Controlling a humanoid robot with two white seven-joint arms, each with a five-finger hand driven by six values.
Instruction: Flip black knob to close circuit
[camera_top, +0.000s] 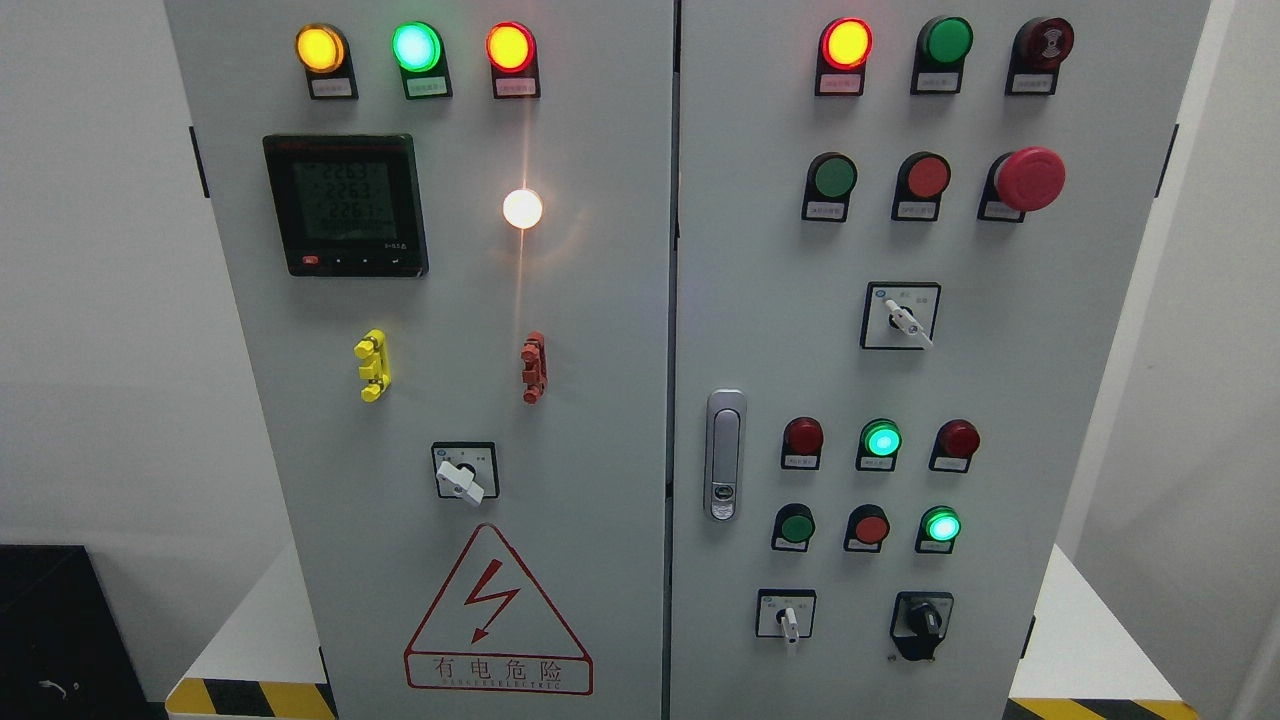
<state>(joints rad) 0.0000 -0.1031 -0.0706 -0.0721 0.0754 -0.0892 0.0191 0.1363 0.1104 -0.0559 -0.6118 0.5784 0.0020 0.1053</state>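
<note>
A grey electrical cabinet (600, 400) with two doors fills the head view. The black knob (922, 625) sits at the lower right of the right door, its pointer hanging straight down. To its left is a small white selector switch (787, 617). Neither of my hands nor either arm shows anywhere in the frame.
Lit lamps (416, 47) line the top; a red mushroom stop button (1030, 178) sticks out at upper right. A digital meter (346, 205), two more white selectors (462, 479), a silver door latch (725, 455) and a red hazard triangle (497, 615) are on the panel. Striped floor edges flank the base.
</note>
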